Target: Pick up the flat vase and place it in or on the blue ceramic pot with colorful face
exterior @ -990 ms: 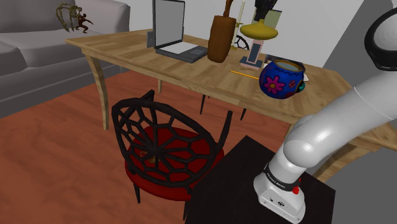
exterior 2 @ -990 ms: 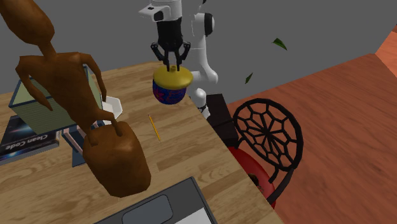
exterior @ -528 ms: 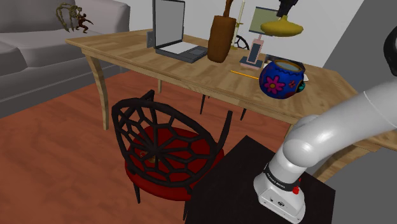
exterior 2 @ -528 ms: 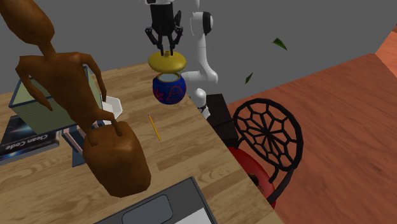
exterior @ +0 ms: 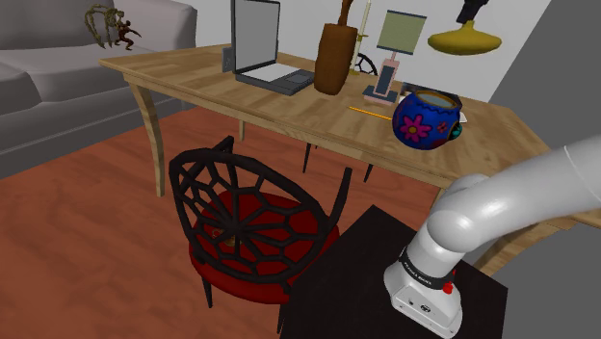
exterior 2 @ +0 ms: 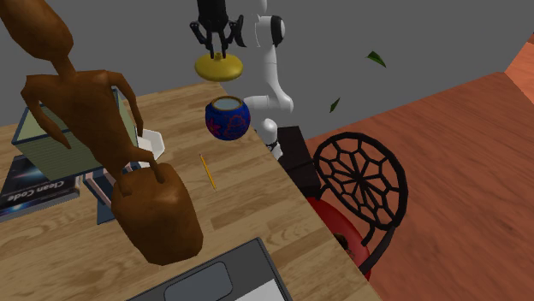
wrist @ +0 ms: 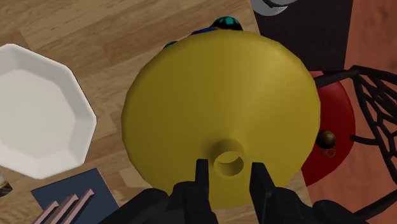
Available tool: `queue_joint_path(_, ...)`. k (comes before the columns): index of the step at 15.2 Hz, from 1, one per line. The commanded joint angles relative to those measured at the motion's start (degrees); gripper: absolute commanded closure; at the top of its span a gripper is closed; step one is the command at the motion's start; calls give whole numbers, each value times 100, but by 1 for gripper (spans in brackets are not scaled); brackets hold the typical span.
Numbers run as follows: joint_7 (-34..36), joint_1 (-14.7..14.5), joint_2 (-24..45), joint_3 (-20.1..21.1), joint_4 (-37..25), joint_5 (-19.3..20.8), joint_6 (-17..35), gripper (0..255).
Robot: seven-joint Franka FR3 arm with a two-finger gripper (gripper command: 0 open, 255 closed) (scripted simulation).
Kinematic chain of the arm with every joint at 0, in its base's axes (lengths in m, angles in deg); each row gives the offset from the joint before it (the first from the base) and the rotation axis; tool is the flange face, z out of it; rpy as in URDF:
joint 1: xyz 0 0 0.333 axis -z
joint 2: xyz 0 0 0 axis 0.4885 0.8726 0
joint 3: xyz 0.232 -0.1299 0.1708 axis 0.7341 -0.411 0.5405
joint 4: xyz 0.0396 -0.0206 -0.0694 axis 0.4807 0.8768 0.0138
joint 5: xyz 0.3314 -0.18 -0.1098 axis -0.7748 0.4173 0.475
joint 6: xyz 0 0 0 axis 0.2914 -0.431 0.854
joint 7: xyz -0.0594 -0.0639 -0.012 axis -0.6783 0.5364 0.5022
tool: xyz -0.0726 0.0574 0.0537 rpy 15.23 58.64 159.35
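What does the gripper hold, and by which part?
The gripper holds the yellow vase by its short neck, lifted above the table.

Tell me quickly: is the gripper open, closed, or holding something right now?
The gripper: jaws closed on the neck of the yellow flat vase, holding it in the air.

White arm [exterior: 520, 197] stretched high, pincer [wrist: 229, 167] downward, clamped on neck of yellow vase [wrist: 216, 95]

Glossy white arm [exterior: 501, 207] with dark joints; black-banded base [exterior: 424, 294], red button [exterior: 449, 286] at three o'clock; all-black gripper [exterior 2: 217, 50].
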Motion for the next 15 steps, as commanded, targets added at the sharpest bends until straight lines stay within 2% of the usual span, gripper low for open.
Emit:
queue_joint_path(1,17,22,-181,13,328,32,149,255)
queue_joint_path(15,217,155,-1157,72,2322,152,1171,255)
